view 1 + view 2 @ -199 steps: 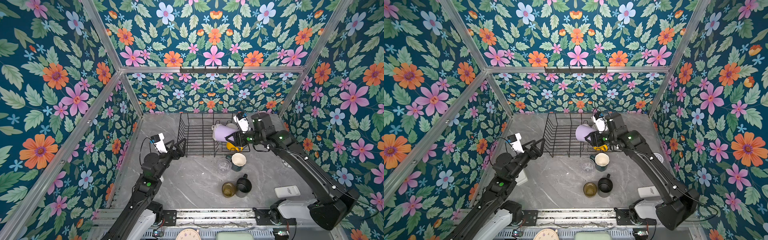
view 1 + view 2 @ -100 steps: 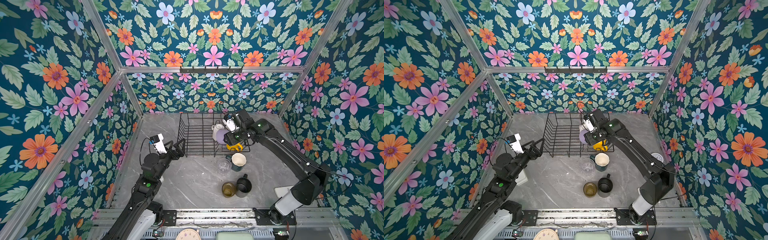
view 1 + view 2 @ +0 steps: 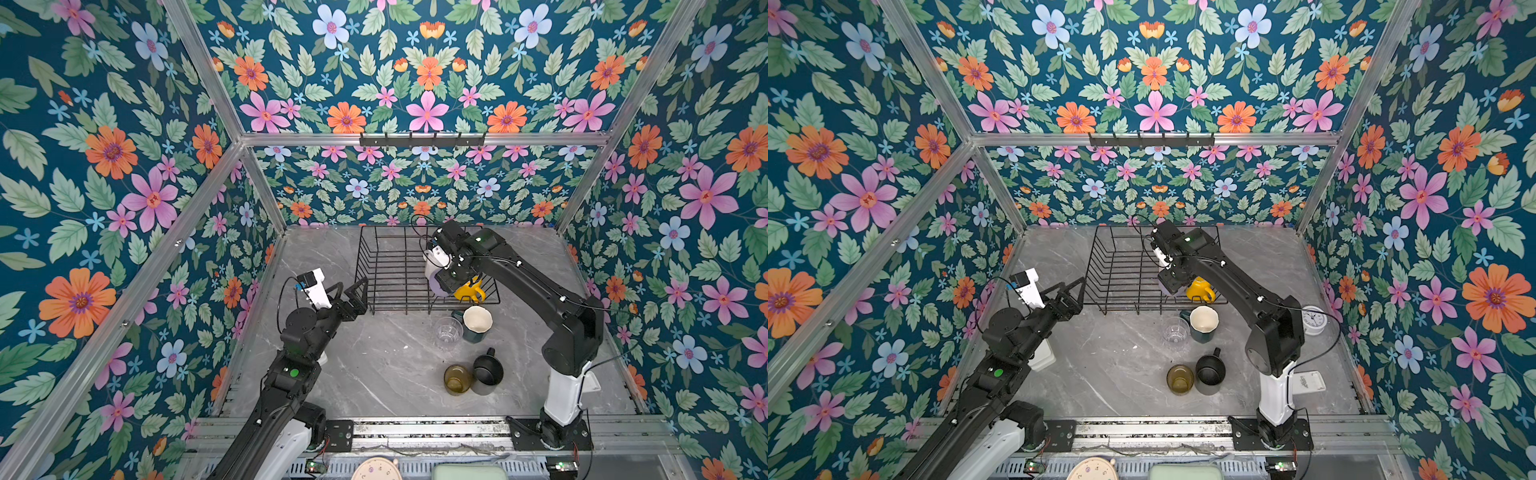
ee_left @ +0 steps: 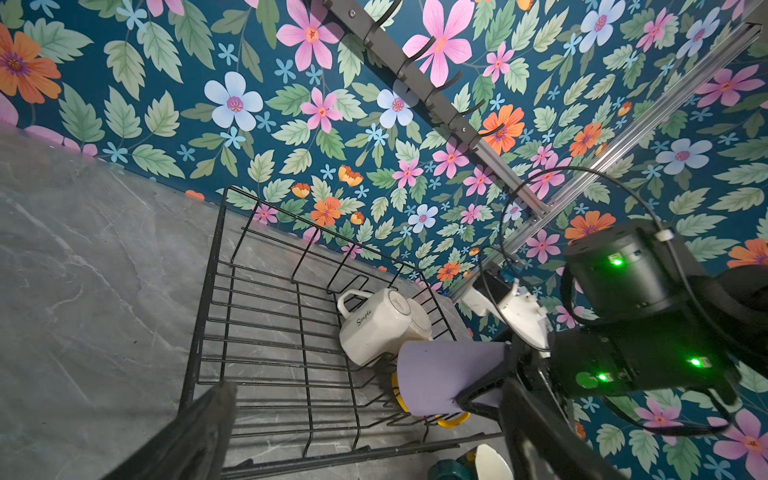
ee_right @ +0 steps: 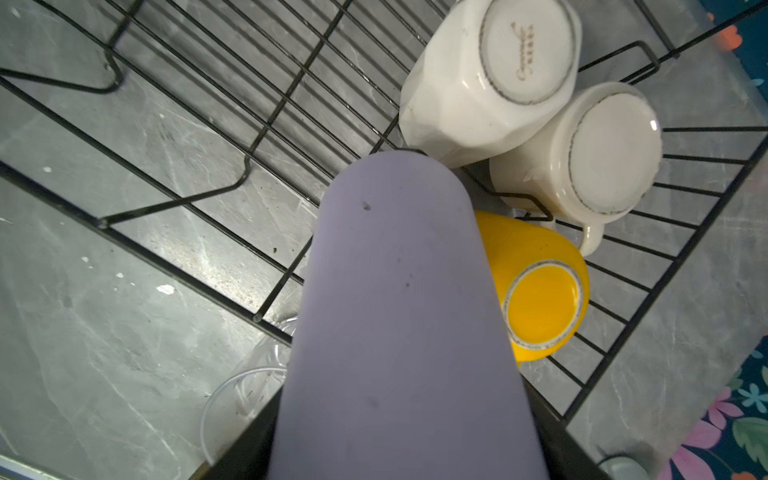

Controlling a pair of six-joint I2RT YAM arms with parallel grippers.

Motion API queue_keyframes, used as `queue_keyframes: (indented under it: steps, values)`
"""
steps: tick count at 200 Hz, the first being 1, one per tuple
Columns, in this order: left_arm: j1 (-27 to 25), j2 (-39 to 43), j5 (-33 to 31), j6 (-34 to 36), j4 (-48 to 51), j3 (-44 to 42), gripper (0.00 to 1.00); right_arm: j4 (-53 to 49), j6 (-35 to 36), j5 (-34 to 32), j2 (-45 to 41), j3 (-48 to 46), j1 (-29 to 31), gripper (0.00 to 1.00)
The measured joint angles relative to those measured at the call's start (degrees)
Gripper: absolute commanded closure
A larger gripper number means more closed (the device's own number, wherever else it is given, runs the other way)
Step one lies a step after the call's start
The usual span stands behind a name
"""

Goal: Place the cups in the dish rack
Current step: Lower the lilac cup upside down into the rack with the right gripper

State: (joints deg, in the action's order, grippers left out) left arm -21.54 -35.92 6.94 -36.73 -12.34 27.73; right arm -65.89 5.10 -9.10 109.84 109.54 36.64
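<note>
lilac tumbler [image 4: 449, 376]: held nearly upright by right gripper [image 4: 505, 384], fingers clamped on it near the mouth end, base pointing into the rack; low over rack's near-right corner, centre-right of both top views. Whether it touches the wire yet: can't tell.
dish rack [image 3: 386, 266]: black wire basket at back-centre of worktop [image 3: 374, 374], mostly bare on its left half.
cups in rack: 3 — white mug w/ script [image 4: 372, 326], second white mug [image 5: 598, 162], yellow mug [image 5: 540, 291], all bottoms-up/tilted, bunched in right part of rack; tumbler just beside yellow mug & script mug.
cups on worktop: 4 — clear glass [image 3: 448, 332] and dark green mug [image 3: 477, 324] just in front of rack, touching or nearly; amber glass [image 3: 456, 379] and black mug [image 3: 487, 373] side by side nearer the front edge.
count: 8 cups total, 3 in, 1 in hand, 4 to go.
left gripper [image 3: 351, 297]: fingers wide apart, empty, hovering by rack's near-left corner, lower centre-left of a top view.
step: placing cup no. 4.
next move: prob. lower/tip tumbler into the free wire slot left of yellow mug, then release; needs care not to knock the three already packed close, and tumbler may roll if left on its side.
</note>
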Motion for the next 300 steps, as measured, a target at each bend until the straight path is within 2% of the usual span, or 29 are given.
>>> queue_keyframes:
  steps: [86,106,127,149,216,259,300]
  values:
    - [0.0,2.45,-1.7,1.09,3.21,0.04,0.0,-3.69,1.95,-0.26,7.85,5.25,0.15,1.0]
    - [0.0,2.86,-2.27,1.11,3.37,-0.09,0.0,-4.37,2.16,-0.31,9.46,6.03,0.17,0.9]
    - [0.0,3.3,-2.49,1.14,3.39,-0.15,0.0,-4.63,2.36,-0.28,10.75,6.67,0.15,0.71]
    - [0.0,3.69,-2.62,1.14,3.43,-0.33,0.0,-4.37,2.34,-0.31,11.52,6.64,0.15,0.56]
    - [0.0,4.07,-3.43,1.25,5.27,-0.35,0.0,-2.75,2.29,-0.02,12.2,5.79,0.15,0.24]
    - [0.0,4.28,-3.8,1.22,5.75,-0.35,0.0,-1.31,2.05,1.51,10.91,3.39,0.22,0.17]
    - [0.0,4.48,-4.02,1.09,6.12,-0.35,0.0,0.55,1.44,2.49,9.53,1.25,0.15,0.16]
